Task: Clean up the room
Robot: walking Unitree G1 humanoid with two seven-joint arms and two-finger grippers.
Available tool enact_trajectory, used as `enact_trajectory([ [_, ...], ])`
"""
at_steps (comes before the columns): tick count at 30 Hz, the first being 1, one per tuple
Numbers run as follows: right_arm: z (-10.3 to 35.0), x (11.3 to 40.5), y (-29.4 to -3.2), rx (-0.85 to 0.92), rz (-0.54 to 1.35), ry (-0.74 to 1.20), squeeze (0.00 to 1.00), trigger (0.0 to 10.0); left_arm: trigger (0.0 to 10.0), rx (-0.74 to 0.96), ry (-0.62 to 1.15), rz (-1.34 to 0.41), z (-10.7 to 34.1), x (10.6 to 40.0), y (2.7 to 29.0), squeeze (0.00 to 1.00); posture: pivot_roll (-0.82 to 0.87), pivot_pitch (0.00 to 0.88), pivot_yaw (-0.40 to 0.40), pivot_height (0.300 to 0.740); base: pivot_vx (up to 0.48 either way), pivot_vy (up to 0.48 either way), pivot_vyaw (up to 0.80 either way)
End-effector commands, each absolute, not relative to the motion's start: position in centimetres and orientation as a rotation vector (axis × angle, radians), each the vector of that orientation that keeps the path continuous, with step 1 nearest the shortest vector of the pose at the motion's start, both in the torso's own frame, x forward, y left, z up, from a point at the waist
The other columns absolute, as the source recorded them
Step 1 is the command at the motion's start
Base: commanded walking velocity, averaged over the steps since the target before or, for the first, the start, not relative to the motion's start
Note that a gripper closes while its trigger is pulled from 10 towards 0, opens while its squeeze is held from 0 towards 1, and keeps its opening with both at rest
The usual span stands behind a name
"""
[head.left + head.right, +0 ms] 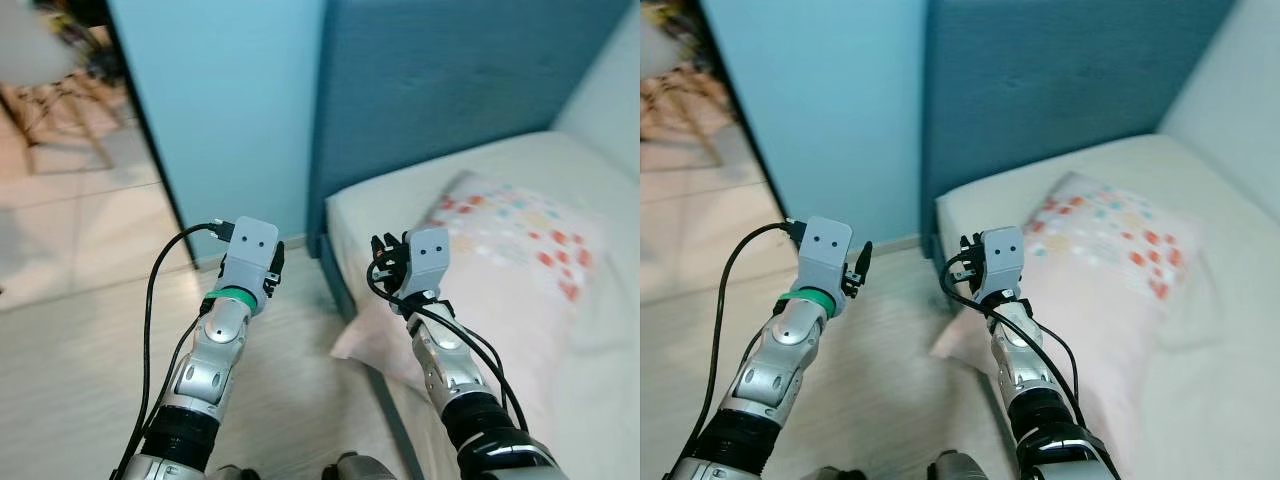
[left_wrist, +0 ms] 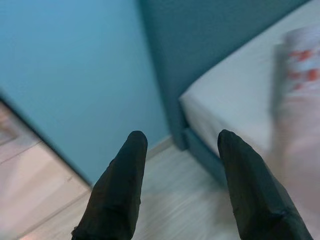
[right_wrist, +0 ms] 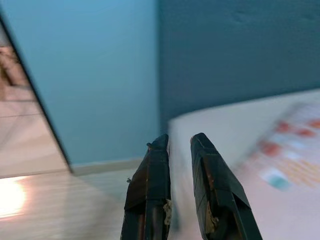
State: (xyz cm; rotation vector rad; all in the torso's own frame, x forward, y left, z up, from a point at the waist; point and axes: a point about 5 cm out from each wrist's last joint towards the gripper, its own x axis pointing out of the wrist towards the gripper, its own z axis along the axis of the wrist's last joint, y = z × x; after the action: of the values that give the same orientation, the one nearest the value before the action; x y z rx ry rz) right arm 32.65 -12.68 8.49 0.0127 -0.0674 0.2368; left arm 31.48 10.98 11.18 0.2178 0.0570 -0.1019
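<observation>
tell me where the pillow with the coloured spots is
The pale pink pillow with coloured spots lies on the white bed, right of the right gripper, one corner overhanging the floor.
</observation>
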Motion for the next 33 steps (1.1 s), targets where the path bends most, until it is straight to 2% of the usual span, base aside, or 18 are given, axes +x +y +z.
enact_trajectory([
  [1, 8.05, 32.37, -12.63, 0.012, 0.241, -0.056, 0.0, 10.0, 10.0, 0.232, 0.074, -0.105, 10.66, 31.45, 10.89, 0.0, -0.01, 0.0, 0.011, 0.708, 0.0, 0.0, -0.78],
  [5, 8.25, 32.39, -12.3, -0.035, 0.266, -0.071, 0.0, 10.0, 10.0, 0.235, 0.077, -0.096, 10.58, 31.44, 10.98, 0.0, -0.01, 0.0, 0.01, 0.708, 0.0, 0.0, 0.1],
  [13, 8.31, 32.47, -12.12, -0.045, 0.272, -0.07, 0.0, 10.0, 10.0, 0.233, 0.067, -0.078, 10.64, 31.53, 11.19, 0.0, -0.01, 0.0, 0.012, 0.708, 0.194, 0.0, 0.8],
  [19, 8.25, 32.34, -12.11, 0.0, 0.272, -0.073, 0.0, 10.0, 10.0, 0.234, 0.065, -0.066, 10.7, 31.66, 11.35, 0.0, -0.01, 0.0, 0.013, 0.708, 0.48, 0.0, 0.0],
  [31, 8.14, 32.23, -11.92, -0.028, 0.299, -0.07, 0.0, 10.0, 10.0, 0.231, 0.061, -0.055, 10.75, 31.79, 11.39, 0.0, -0.01, 0.0, 0.01, 0.708, 0.48, 0.0, 0.0],
  [33, 8.04, 32.15, -11.83, -0.038, 0.301, -0.067, 0.0, 10.0, 10.0, 0.23, 0.062, -0.054, 10.72, 31.74, 11.4, 0.0, -0.01, 0.0, 0.009, 0.708, 0.373, 0.0, 0.8],
])
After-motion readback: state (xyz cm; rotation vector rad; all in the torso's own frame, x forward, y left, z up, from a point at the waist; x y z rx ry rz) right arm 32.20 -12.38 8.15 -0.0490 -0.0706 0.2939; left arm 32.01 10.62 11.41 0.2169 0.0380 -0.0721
